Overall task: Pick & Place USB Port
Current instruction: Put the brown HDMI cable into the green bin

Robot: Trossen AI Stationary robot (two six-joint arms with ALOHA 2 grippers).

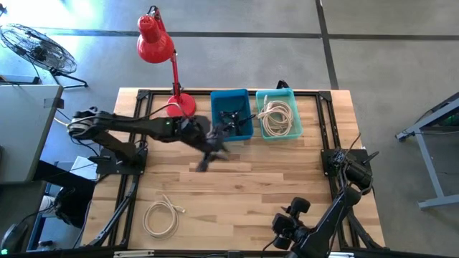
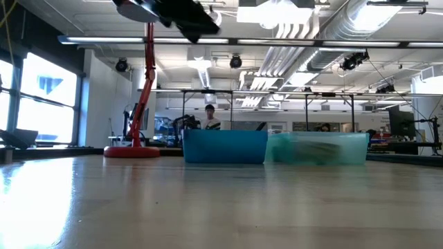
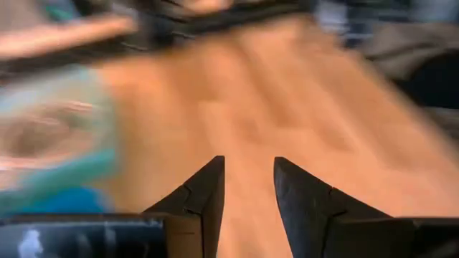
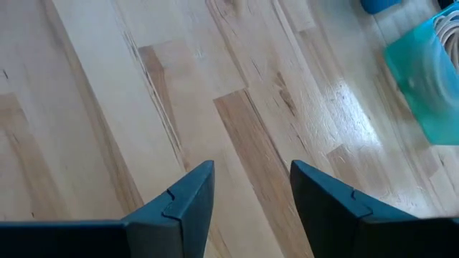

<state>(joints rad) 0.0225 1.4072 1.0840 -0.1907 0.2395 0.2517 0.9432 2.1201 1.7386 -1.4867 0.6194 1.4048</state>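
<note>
I cannot single out the USB port; small dark parts with wires lie in the blue bin (image 1: 232,113) at the far middle of the table. My left gripper (image 1: 219,145) hangs in the air just off that bin's near side, raised well above the table (image 2: 197,24). Its fingers (image 3: 249,179) stand open with nothing between them. My right gripper (image 1: 285,223) waits near the table's near right corner, open over bare wood (image 4: 251,186).
A teal bin (image 1: 277,113) holding a white cable coil stands right of the blue bin. Another white cable coil (image 1: 161,217) lies at the near left. A red desk lamp (image 1: 159,54) stands at the far left. Open wood fills the middle.
</note>
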